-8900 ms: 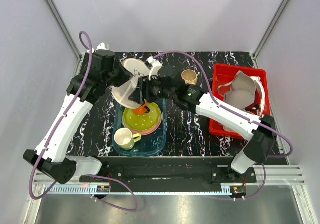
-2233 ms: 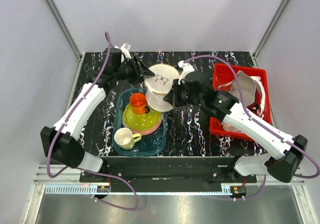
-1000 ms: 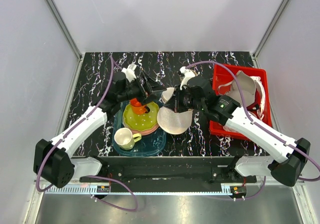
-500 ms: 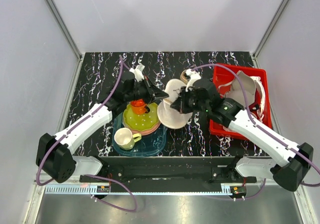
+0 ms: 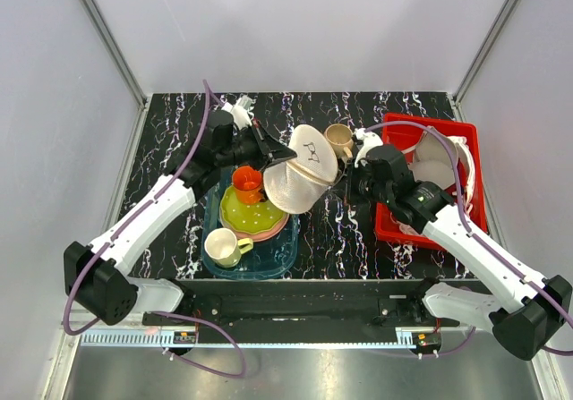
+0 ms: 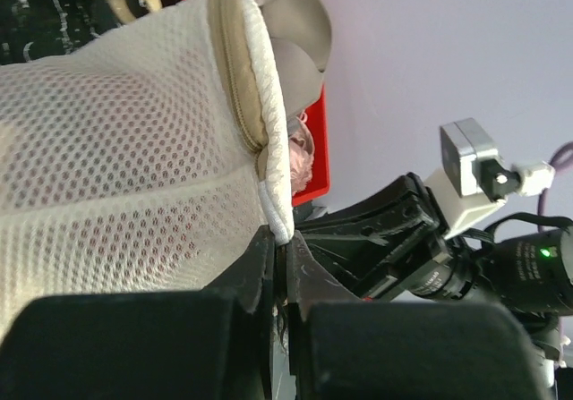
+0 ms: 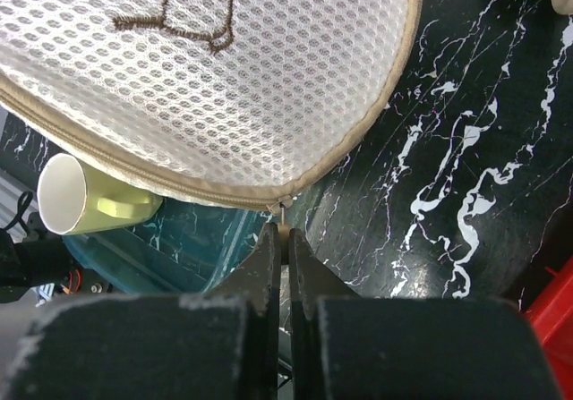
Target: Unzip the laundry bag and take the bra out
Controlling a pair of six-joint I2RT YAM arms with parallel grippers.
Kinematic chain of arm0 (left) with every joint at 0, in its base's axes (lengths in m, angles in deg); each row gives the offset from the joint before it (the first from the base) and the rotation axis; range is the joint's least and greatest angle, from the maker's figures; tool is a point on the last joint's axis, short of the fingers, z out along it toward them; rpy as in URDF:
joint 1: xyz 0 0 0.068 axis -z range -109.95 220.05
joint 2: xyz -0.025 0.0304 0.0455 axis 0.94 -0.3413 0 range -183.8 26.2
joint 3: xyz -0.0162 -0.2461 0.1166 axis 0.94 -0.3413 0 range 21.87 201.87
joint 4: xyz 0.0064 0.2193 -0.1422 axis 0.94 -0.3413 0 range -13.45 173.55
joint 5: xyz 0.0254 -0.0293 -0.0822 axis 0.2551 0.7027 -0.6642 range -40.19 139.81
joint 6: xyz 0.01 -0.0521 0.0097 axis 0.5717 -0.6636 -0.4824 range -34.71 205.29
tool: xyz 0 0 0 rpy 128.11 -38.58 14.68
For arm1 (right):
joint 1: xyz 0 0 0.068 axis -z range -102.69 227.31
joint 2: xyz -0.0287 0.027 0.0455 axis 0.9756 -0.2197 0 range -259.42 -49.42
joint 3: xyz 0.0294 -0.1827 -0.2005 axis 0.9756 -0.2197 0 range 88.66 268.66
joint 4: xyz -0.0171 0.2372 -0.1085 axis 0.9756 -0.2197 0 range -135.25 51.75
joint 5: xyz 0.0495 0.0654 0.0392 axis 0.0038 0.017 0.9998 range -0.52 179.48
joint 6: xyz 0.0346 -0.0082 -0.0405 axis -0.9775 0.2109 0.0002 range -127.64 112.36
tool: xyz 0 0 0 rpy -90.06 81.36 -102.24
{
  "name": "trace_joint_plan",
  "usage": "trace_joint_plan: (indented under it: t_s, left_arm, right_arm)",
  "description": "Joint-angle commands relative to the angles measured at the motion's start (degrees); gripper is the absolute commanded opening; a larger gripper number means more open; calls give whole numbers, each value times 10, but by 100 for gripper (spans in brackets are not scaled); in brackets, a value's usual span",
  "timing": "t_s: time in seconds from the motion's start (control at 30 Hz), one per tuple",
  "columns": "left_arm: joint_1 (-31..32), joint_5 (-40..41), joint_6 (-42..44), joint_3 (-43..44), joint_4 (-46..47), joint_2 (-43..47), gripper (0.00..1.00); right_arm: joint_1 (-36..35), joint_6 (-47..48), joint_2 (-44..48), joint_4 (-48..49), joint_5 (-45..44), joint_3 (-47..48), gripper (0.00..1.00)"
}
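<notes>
The laundry bag [image 5: 300,174], a round off-white mesh pouch with a small black drawing on its upper face, hangs above the table between the two arms. My left gripper [image 5: 287,155] is shut on a white fabric tab at the bag's rim [image 6: 279,223]. My right gripper [image 5: 354,183] is shut on the small zipper pull [image 7: 285,210] at the opposite side. In the right wrist view the tan zipper [image 7: 179,181] runs closed along the seam. The bra is hidden inside the bag.
Below the bag a teal tray [image 5: 285,255] holds green and pink plates [image 5: 252,214], an orange cup [image 5: 246,182] and a pale yellow mug [image 5: 221,247]. A tan cup [image 5: 338,137] stands behind. A red bin [image 5: 394,131] with a grey-beige bra [image 5: 436,164] is at the right.
My left gripper has shut on the bag's rim. The bag has come down a little and turned its drawn face up, and my right gripper has drawn back to the right with the zipper pull.
</notes>
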Motion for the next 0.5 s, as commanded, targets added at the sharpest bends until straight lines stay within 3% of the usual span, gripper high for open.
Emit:
trace_joint_plan:
  t_s: [0.0,0.2,0.3,0.37,0.4,0.47]
  left_arm:
    - [-28,10,22,44,2,21,0]
    - [-42,8,46,101,-12,-36,0]
    - [-39,-10,53,147,-14,-106,2]
    - [-35,-21,60,178,-21,-150,26]
    - [-31,-24,65,190,-34,-160,52]
    - [-25,-21,80,208,-50,-171,65]
  right_arm:
    - [5,22,8,-20,-13,5,0]
    - [5,-17,22,12,94,19,0]
    - [3,-48,22,43,128,24,0]
    - [4,-75,19,72,137,24,0]
    - [3,-84,13,82,137,24,0]
    - [4,-98,3,99,137,26,0]
